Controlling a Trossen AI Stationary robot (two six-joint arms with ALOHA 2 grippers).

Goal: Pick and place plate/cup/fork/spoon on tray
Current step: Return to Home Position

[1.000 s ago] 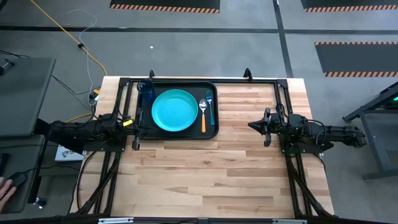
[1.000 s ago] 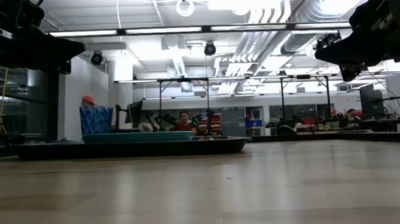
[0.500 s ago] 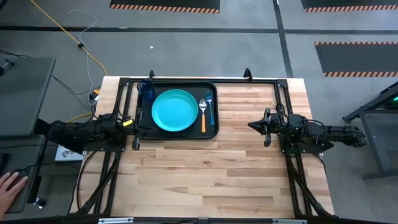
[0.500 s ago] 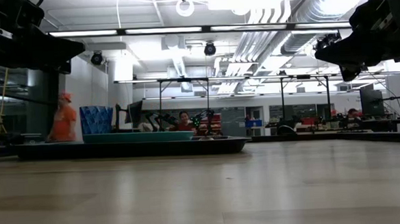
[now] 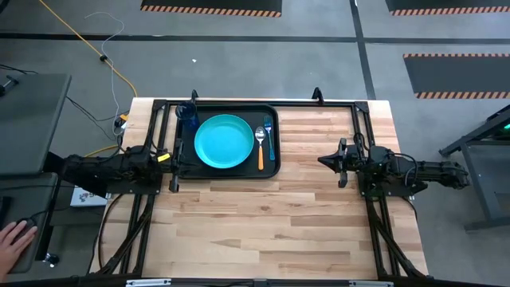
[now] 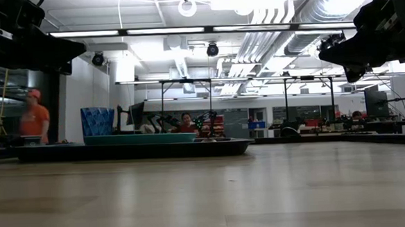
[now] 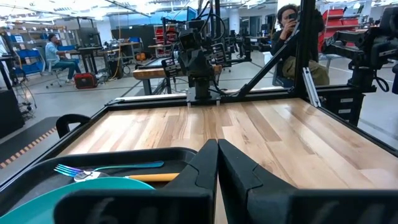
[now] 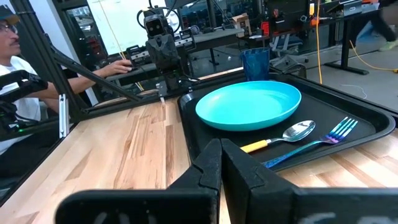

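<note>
Even, bright overhead light on the table (image 5: 319,207); I saw barely any shadows. Low view: ceiling lamps (image 6: 186,6) at 12 o'clock blew out white, right arm (image 6: 378,24) at 2 o'clock went silhouette. Soft sheen on plate (image 8: 249,106) in right wrist view.

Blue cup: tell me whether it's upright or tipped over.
Upright. The blue cup stands on its base in a corner of the tray, behind the plate, walls vertical.

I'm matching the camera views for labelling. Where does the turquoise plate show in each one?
High: plate left of centre, on the tray.
Low: plate, thin band at left.
Left wrist: plate, nearest, before the spoon.
Right wrist: plate, beyond the spoon.
Shared landmark: the black tray.
</note>
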